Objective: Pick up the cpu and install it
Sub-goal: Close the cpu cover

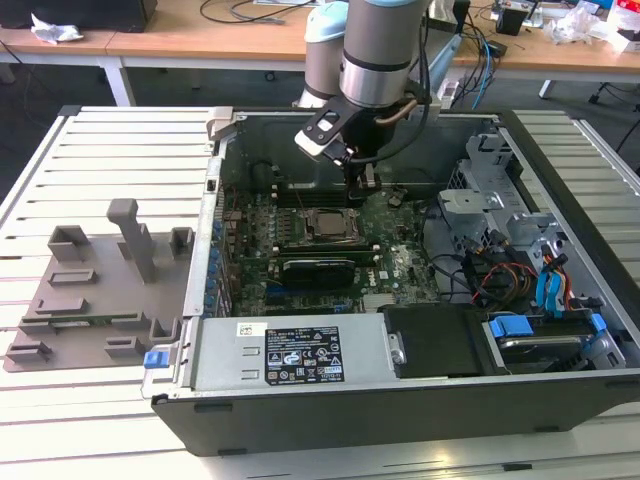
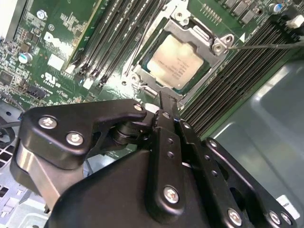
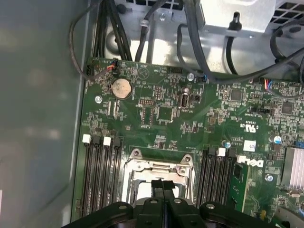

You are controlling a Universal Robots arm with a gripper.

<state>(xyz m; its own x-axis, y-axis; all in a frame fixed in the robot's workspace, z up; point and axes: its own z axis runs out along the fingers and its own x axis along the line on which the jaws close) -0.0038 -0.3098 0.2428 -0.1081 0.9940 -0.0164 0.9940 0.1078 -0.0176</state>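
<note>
Table [image 1: 60, 420]: white slats. A grey fixture [image 1: 95, 290] with upright posts lies flat toward the exterior view's left.

Just right of the fixture is the open case [image 1: 400, 410], lying on its side with the board facing up. A white-and-black label [image 1: 302, 355] sits on the metal box along the near wall. Behind it on the board lies a long black card [image 1: 320, 268].

Cpu [image 1: 325, 225]: seated in the socket just behind the card, pale metal top up. In the second wrist view the cpu [image 2: 178, 64] lies flat inside the socket's metal frame [image 2: 216, 42], and a thin lever [image 2: 266, 46] runs off beside it.

Arm [image 1: 378, 50]: it comes down from the far side of the table. The silver-grey wrist is close to vertical, with a small camera block on its left in the exterior view. The gripper [image 1: 358, 190] points straight down into the case, a little right of and behind the cpu.

Gripper state: both wrist views show the two fingers pressed together with nothing between them. In the second wrist view the gripper [image 2: 164, 97] tip sits over the socket's edge, just beside the cpu. I cannot tell if it touches the frame. In the first wrist view the gripper [image 3: 162, 183] hangs over the frame, with memory slots [image 3: 100, 171] on either side and a coin cell [image 3: 121, 88] further up the board.

Exterior view's right: drive bays [image 1: 530, 240] with blue tabs and a bundle of cables [image 1: 500, 275].
</note>
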